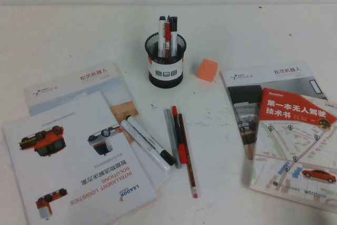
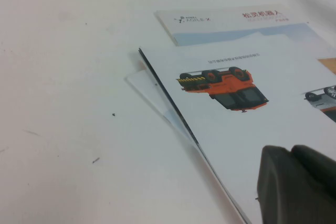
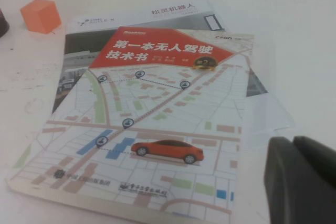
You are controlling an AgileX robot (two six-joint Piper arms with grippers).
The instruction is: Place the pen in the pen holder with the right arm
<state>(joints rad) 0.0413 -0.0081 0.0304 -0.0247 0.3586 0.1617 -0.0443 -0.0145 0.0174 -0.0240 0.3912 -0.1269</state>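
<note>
The pen [image 1: 187, 157] is a thin dark red-brown stick with a small red tip, lying on the white table in front of the pen holder, at the right of a row of writing tools. The pen holder [image 1: 166, 59] is a black mesh cup with a white label band, holding several pens, at the back centre. Neither arm shows in the high view. My right gripper [image 3: 292, 144] shows only in its wrist view, shut and empty, over the table beside a map-cover book. My left gripper [image 2: 290, 153] is shut and empty over a white brochure.
An orange cube [image 1: 207, 69] sits right of the holder. Two white markers [image 1: 147, 142], a grey pen [image 1: 171, 139] and a red marker [image 1: 179, 134] lie left of the pen. Brochures [image 1: 73, 156] lie at the left, stacked books [image 1: 295, 140] at the right.
</note>
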